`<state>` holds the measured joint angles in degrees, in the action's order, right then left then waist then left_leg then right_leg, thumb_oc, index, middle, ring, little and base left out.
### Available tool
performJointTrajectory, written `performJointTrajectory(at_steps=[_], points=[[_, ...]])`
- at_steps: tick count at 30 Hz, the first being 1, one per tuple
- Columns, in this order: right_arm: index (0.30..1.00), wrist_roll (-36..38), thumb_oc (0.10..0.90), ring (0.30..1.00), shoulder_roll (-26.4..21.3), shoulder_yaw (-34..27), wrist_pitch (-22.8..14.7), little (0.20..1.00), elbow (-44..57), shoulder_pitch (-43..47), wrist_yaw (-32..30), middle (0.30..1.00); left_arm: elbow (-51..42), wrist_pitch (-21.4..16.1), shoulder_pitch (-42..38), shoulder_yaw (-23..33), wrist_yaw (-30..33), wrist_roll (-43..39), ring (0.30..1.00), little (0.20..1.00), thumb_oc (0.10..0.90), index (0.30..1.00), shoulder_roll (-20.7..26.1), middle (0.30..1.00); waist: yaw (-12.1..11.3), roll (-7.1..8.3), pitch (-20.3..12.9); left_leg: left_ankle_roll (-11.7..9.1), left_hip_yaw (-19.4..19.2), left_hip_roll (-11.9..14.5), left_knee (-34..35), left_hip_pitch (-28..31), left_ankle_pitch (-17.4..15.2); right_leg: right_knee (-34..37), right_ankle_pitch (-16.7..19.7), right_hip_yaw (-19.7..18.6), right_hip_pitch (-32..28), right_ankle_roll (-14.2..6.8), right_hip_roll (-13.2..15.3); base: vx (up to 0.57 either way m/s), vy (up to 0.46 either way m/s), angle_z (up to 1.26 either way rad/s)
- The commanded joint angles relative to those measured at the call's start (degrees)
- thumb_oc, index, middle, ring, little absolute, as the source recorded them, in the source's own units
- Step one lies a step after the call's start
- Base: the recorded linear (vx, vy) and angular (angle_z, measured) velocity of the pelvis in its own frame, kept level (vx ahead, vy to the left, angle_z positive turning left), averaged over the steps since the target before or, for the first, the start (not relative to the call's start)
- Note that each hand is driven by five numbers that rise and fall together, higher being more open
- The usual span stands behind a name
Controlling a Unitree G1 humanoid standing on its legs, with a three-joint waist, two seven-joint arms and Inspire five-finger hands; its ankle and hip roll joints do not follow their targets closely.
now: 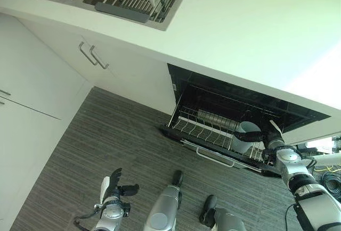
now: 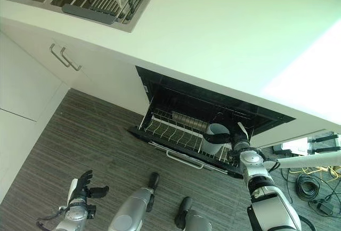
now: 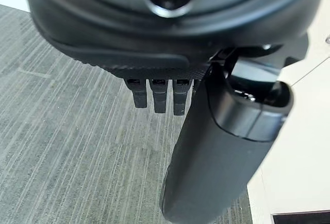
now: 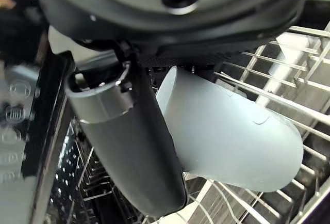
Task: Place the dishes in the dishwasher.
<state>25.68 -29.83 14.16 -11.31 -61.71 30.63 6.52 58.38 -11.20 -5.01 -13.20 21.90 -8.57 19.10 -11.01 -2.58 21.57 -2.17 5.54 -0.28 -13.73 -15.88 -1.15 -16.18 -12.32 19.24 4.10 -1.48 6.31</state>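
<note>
The right hand (image 1: 250, 135) is seen at the lower right of the frame, open around a pale cup (image 4: 232, 131) in the dishwasher rack (image 1: 205, 130). The cup is judged light, stiff and smooth; the rim is best gripped. It is tilted, its long axis slanting, base away from the hand. The left hand (image 1: 114, 188) hangs spread at the lower left.

A: Where do the two eye views look from?
B: The head, facing down; both share the surface (image 1: 240, 34), the open dishwasher (image 1: 224, 130) and the floor (image 1: 106, 140).
A: And the wrist views?
B: Very close: left hand (image 3: 216, 146) over floor, right hand (image 4: 129, 131) at the rack (image 4: 289, 105).
</note>
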Motion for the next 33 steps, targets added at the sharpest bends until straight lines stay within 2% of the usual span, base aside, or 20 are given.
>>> performJointTrajectory(at_steps=[1, 3, 6, 10, 13, 20, 23, 26, 28, 29, 31, 33], points=[[0.9, 7.0, 0.8, 0.9, 6.4, 2.7, 6.6, 0.9, 0.3, -3.9, 12.1, 0.9, -1.5, -1.4, 1.7, 0.0, 1.9, 0.5, 0.9, 0.9, 0.8, 0.9, 2.2, 0.9, -1.7, -1.63, 0.1, -0.3, -1.6, 4.1, -3.5, -1.2, -5.8, -1.0, 0.3, -2.3, 0.2, -5.1, 5.6, 0.03, 0.03, 0.01], [0.9, 8.1, 0.8, 0.9, 6.7, 1.7, 10.1, 0.9, 1.0, -5.2, 17.2, 0.9, -1.0, -1.8, 2.0, 0.6, 2.2, 0.1, 0.9, 0.9, 0.8, 0.9, 1.9, 0.9, -1.2, -1.71, 0.2, -0.3, -1.7, 4.1, -3.5, -0.9, -5.8, -1.0, 0.3, -2.5, 0.1, -5.0, 5.5, 0.02, 0.017, 0.0], [0.9, 7.6, 0.8, 0.9, 6.9, 1.7, 12.3, 0.9, 2.3, -6.5, 21.0, 0.9, -0.8, -2.0, 2.2, 1.1, 2.1, -0.2, 0.9, 0.9, 0.8, 0.9, 1.9, 0.9, -0.8, -1.69, 0.2, -0.2, -1.7, 4.2, -3.5, -0.6, -5.9, -1.0, 0.4, -2.8, 0.1, -5.0, 5.4, 0.03, 0.013, -0.02], [0.9, 2.0, 0.8, 0.9, 6.4, 3.3, 18.5, 0.9, 4.9, -8.2, 27.3, 0.9, -1.0, -2.3, 2.2, 1.7, 1.8, -0.2, 0.9, 0.9, 0.8, 0.9, 2.6, 0.9, -0.4, -1.24, 0.5, 0.0, -1.7, 4.2, -3.5, -0.7, -5.9, -1.0, 0.4, -3.1, 0.3, -5.1, 5.3, 0.01, -0.003, -0.02], [0.9, -2.5, 0.8, 0.9, 5.7, 4.8, 20.0, 0.9, 5.7, -9.0, 26.8, 0.9, -1.4, -2.0, 1.9, 1.8, 1.7, 0.0, 0.9, 0.9, 0.8, 0.9, 3.1, 0.9, -0.4, -0.9, 0.8, 0.1, -1.6, 4.2, -3.5, -0.8, -5.9, -1.0, 0.6, -3.2, 0.4, -5.2, 5.2, 0.0, -0.015, 0.0], [0.9, -2.2, 0.8, 0.9, 2.3, 6.3, 24.8, 0.9, 12.2, -8.2, 26.7, 0.9, -3.0, -0.7, 1.2, 2.3, 2.3, 0.2, 0.9, 0.9, 0.8, 0.9, 5.0, 0.9, -0.2, 0.85, 1.7, 0.3, -1.8, 4.3, -3.5, -1.1, -5.9, -1.0, 0.9, -3.9, 1.0, -5.6, 4.5, -0.03, -0.066, 0.01], [0.9, -2.0, 0.8, 0.9, 1.2, 6.6, 25.7, 0.9, 14.6, -8.1, 26.1, 0.9, -3.5, -1.2, 1.2, 2.6, 2.6, 0.7, 0.9, 0.9, 0.8, 0.9, 5.5, 0.9, 0.0, 1.3, 1.7, 0.2, -1.9, 4.5, -3.5, -1.1, -5.9, -1.0, 1.0, -4.0, 1.0, -5.6, 4.3, -0.01, -0.011, 0.0], [0.9, -1.8, 0.8, 0.9, 0.6, 6.8, 25.4, 0.9, 16.3, -8.0, 24.0, 0.9, -5.3, -4.2, 1.2, 3.3, 3.1, -1.4, 0.9, 0.9, 0.8, 0.9, 5.6, 0.9, 0.1, 1.66, 1.3, 0.2, -2.1, 4.6, -3.5, -1.3, -5.9, -1.0, 1.1, -4.0, 1.2, -5.6, 4.1, 0.0, -0.012, -0.04], [0.9, -1.3, 0.8, 0.9, 0.6, 6.9, 26.4, 0.9, 17.6, -7.7, 22.4, 0.9, -9.1, -6.1, 1.2, 4.0, 2.3, -0.4, 0.9, 0.9, 0.8, 0.9, 6.3, 0.9, 0.2, 1.82, 1.2, 0.1, -2.3, 4.7, -3.5, -1.2, -5.8, -1.0, 1.1, -4.2, 1.1, -5.6, 4.1, 0.0, -0.004, -0.02], [0.9, -1.4, 0.8, 0.9, 0.3, 6.6, 27.1, 0.9, 18.3, -8.1, 22.1, 0.9, -14.6, -8.5, 0.9, 3.7, -0.1, 1.3, 0.9, 0.9, 0.8, 0.9, 7.8, 0.9, 0.1, 1.92, 1.3, 0.2, -2.5, 4.7, -3.5, -1.0, -5.8, -1.0, 1.1, -4.2, 0.8, -5.7, 4.1, -0.02, -0.032, -0.03], [0.9, -2.6, 0.8, 0.9, -0.1, 5.4, 27.8, 0.9, 17.9, -9.3, 22.8, 0.9, -27.0, -9.5, 0.3, 2.6, -3.3, 4.2, 0.9, 0.9, 0.8, 0.9, 11.9, 0.9, -0.2, 1.81, 1.4, 0.3, -2.4, 4.5, -3.5, -0.6, -5.9, -1.0, 0.9, -4.6, 0.3, -5.6, 4.0, -0.01, -0.036, -0.05], [0.9, -2.9, 0.8, 0.9, -0.4, 4.9, 27.7, 0.9, 17.4, -9.8, 23.4, 0.9, -31.2, -10.7, -0.2, 2.4, -1.9, 8.8, 0.9, 0.9, 0.8, 0.9, 13.7, 0.9, -0.2, 1.72, 1.1, 0.3, -2.3, 4.5, -3.5, -1.0, -5.6, -1.0, 0.9, -4.7, 0.5, -5.6, 3.9, 0.0, -0.002, -0.03]])
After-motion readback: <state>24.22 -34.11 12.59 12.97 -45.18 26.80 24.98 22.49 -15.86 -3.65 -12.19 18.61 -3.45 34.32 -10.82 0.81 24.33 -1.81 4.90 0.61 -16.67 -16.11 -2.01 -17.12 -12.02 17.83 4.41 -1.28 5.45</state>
